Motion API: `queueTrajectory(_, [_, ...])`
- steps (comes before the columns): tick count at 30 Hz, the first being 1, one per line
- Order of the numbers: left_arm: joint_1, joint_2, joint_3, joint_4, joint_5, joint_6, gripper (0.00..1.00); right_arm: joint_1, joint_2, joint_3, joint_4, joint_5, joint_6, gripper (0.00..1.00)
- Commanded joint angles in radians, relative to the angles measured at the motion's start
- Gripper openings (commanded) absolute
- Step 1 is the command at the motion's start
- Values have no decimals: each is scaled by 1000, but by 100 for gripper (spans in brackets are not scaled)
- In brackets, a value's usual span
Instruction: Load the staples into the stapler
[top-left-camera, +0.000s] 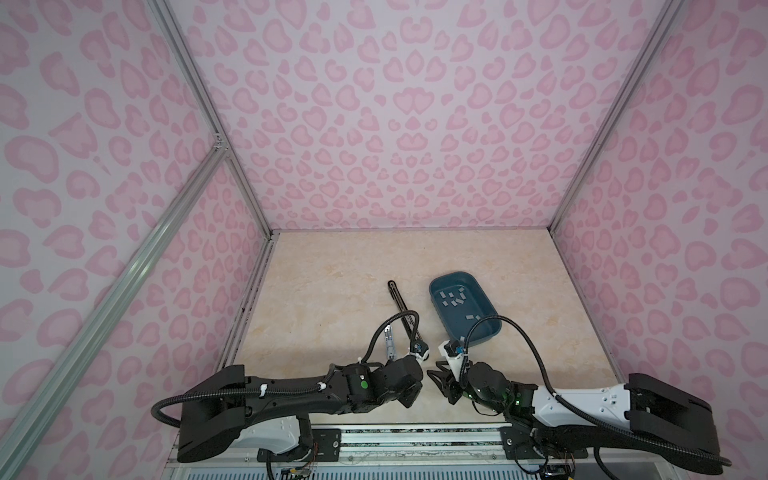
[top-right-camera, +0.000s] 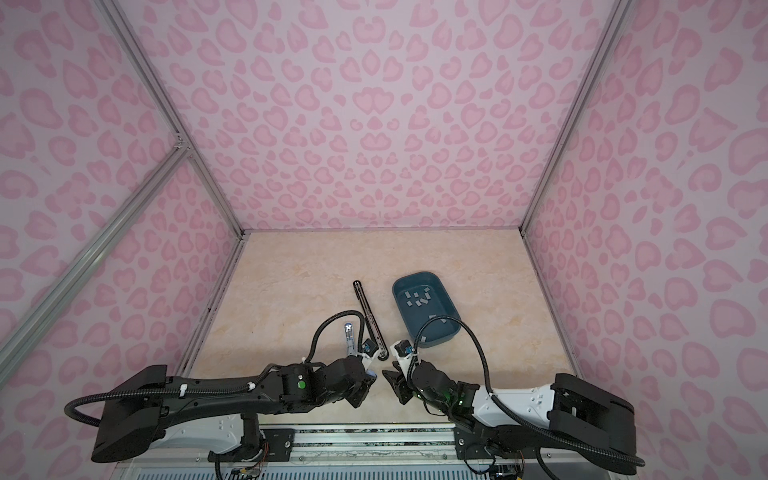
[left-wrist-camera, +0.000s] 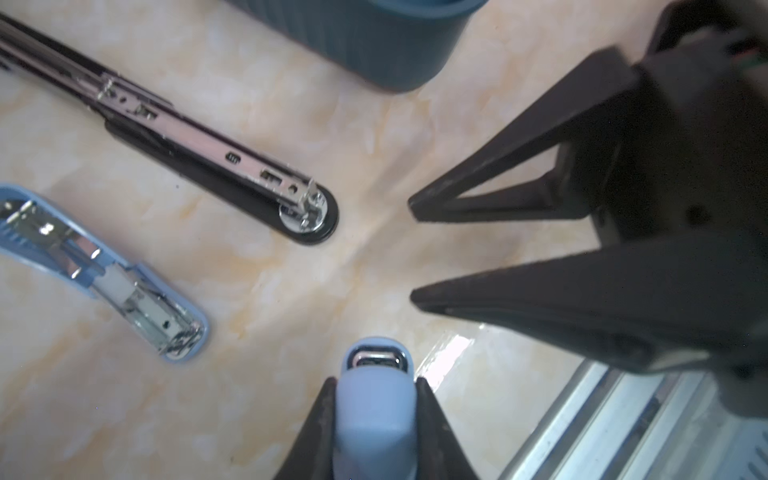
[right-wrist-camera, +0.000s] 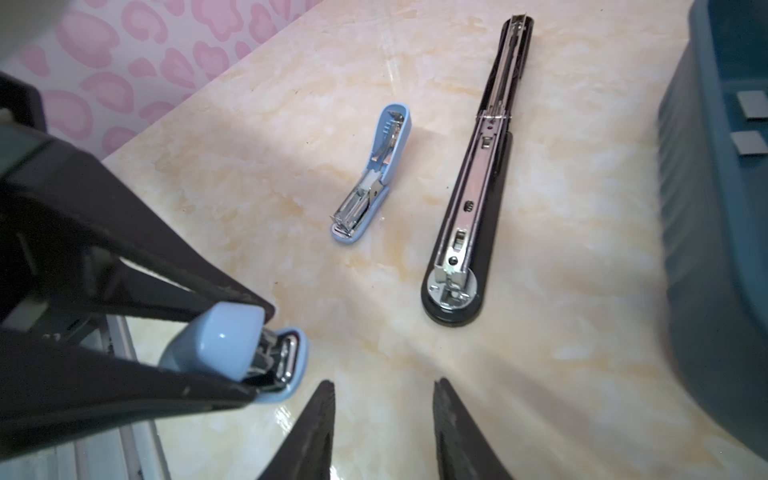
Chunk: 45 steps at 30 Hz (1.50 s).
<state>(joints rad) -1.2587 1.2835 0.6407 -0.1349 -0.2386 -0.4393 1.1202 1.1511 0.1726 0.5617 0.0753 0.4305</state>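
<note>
My left gripper (left-wrist-camera: 374, 380) is shut on the sides of a small light-blue stapler (left-wrist-camera: 374, 415), whose metal nose sticks out past the fingertips; the right wrist view shows the held stapler (right-wrist-camera: 224, 336) just above the table. Facing it, my right gripper (right-wrist-camera: 382, 384) stands open with nothing between its fingers. Several staples (top-left-camera: 453, 299), flat grey strips, lie in the teal bin (top-left-camera: 486, 301) and show in both top views. In a top view the right gripper (top-right-camera: 388, 372) is near the table's front edge, a short gap from the left wrist.
A second light-blue stapler (right-wrist-camera: 372, 174) lies opened flat on the marble table. Beside it lies a long black stapler (right-wrist-camera: 473, 187), also opened, between that one and the bin (right-wrist-camera: 706, 208). An aluminium rail (left-wrist-camera: 623, 415) runs along the front edge.
</note>
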Motion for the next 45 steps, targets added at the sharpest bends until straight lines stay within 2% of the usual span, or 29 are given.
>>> queueTrajectory(1, [0,27,28,114,1,66,17,2,16,16,35,-27,42,40])
queueTrajectory(7, [0,44,43,129,15,95,13,-4,64,22,37,12,61,40])
queueTrajectory(12, [0,21,26,151,30,107,13,-10,113,30,79,-14,70,39])
queueTrajectory(21, [0,-67,11,146,-83,112,6,-3,192,22,152,-13,115,34])
queueTrajectory(30, [4,-150,-24,175,-91,108,4,45,197,27,152,52,114,31])
queueTrajectory(35, [16,-198,-62,174,-99,103,4,43,122,-15,147,108,78,32])
queueTrajectory(39, [37,-256,-97,176,-78,104,4,21,-39,-42,77,136,47,30])
queueTrajectory(43, [56,-275,-113,185,-18,117,4,4,-225,-27,-17,127,5,15])
queueTrajectory(45, [59,-270,-114,190,-8,123,3,-3,-308,-27,-34,112,-9,12])
